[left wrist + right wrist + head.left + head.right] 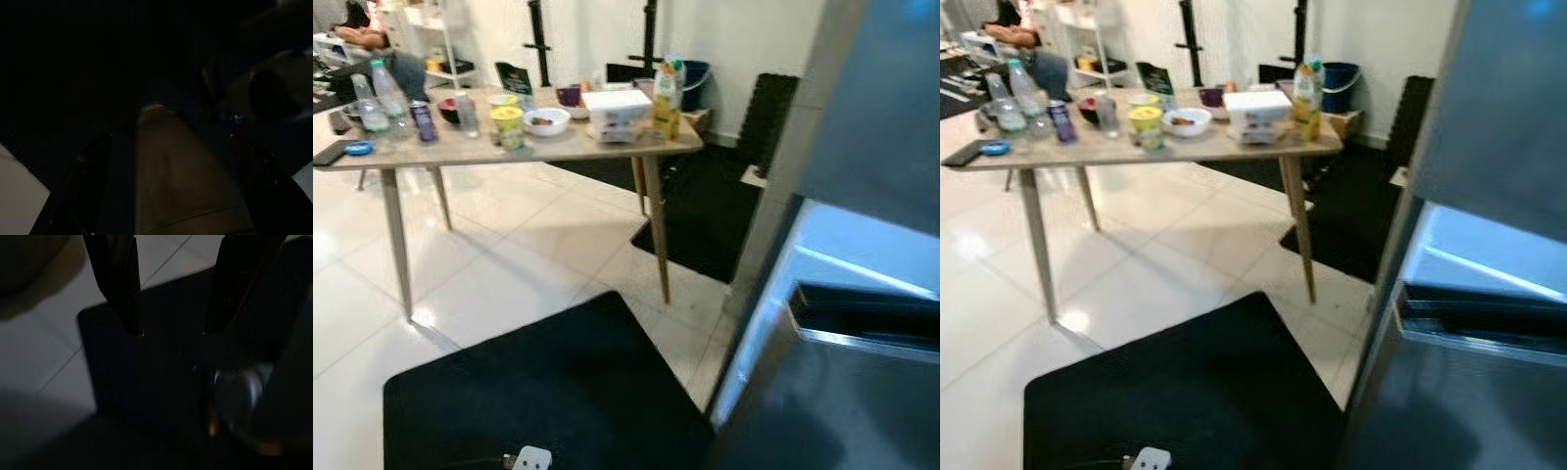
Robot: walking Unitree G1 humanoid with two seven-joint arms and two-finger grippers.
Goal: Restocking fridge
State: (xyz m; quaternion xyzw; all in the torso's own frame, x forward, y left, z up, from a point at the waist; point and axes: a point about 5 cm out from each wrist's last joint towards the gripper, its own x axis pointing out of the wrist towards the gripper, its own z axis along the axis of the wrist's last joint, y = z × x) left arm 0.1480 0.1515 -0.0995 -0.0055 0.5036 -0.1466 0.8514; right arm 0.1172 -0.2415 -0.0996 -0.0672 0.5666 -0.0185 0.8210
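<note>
A grey steel fridge [871,117] fills the right side, close to me, with a dark handle recess [867,318] across its lower part. A wooden table [573,147] stands to the left and farther off. On it are a juice carton [667,98], a white lidded box [618,115], a white bowl [546,121], a yellow cup [508,125], a can [423,121] and water bottles [386,98]. My right gripper [172,332] hangs open over a black mat [146,382] and white tiles. My left gripper [171,139] hangs in deep shade, fingers apart, nothing held.
A black mat [548,392] lies on the white tiled floor just ahead, with a small white plug [530,458] on its near edge. Another dark mat [705,225] lies beyond the table leg. A blue bucket [695,80] and shelving stand at the back. A person's legs rest far left.
</note>
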